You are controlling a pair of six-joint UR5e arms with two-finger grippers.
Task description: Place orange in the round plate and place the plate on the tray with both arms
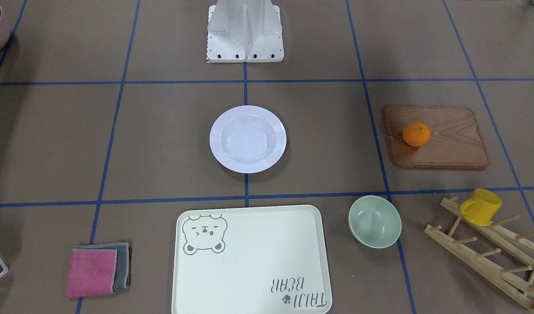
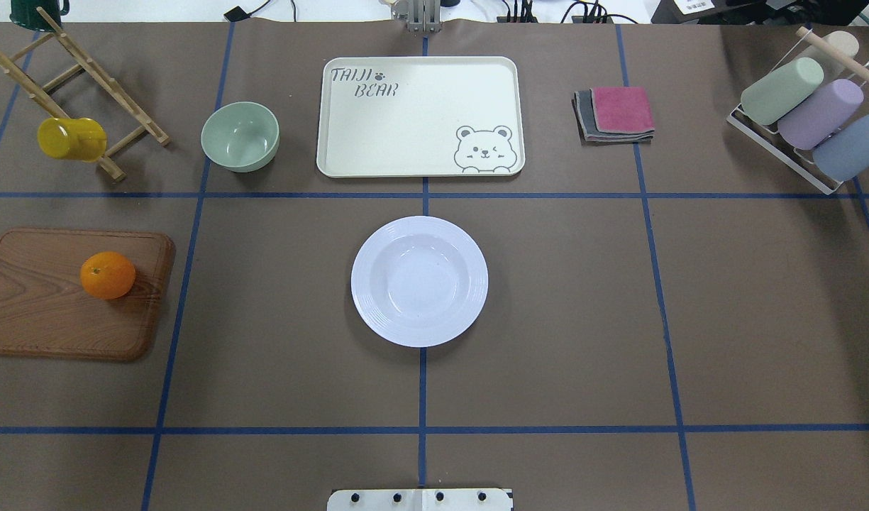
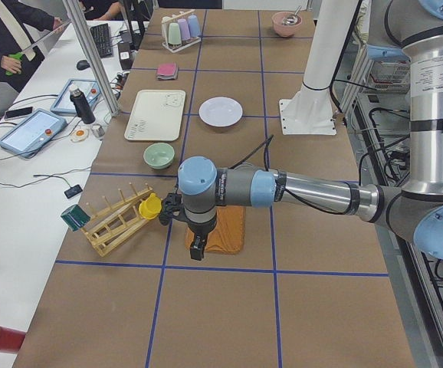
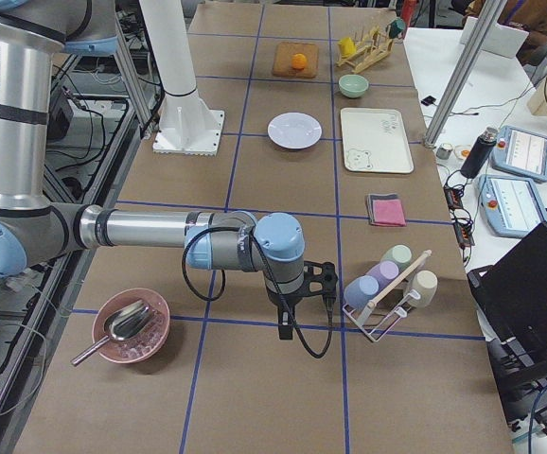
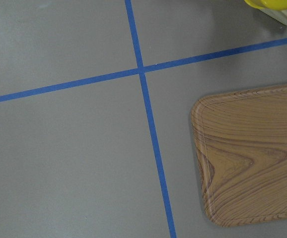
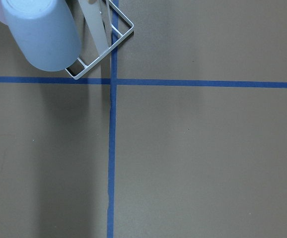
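The orange rests on a brown wooden board at the table's left. An empty white round plate sits in the middle. Beyond it, the cream bear tray lies bare. Neither arm enters the overhead view. In the exterior left view my left gripper hangs over the near end of the board, pointing down. In the exterior right view my right gripper hangs beside the cup rack. I cannot tell whether either gripper is open or shut. Both wrist views show the table, the left one also the board and part of the yellow cup, the right one also part of the cup rack.
A pale-green bowl stands left of the tray. A wooden peg rack holds a yellow cup at the far left. Folded cloths and a rack of pastel cups lie right. A pink bowl with a spoon sits near the right arm.
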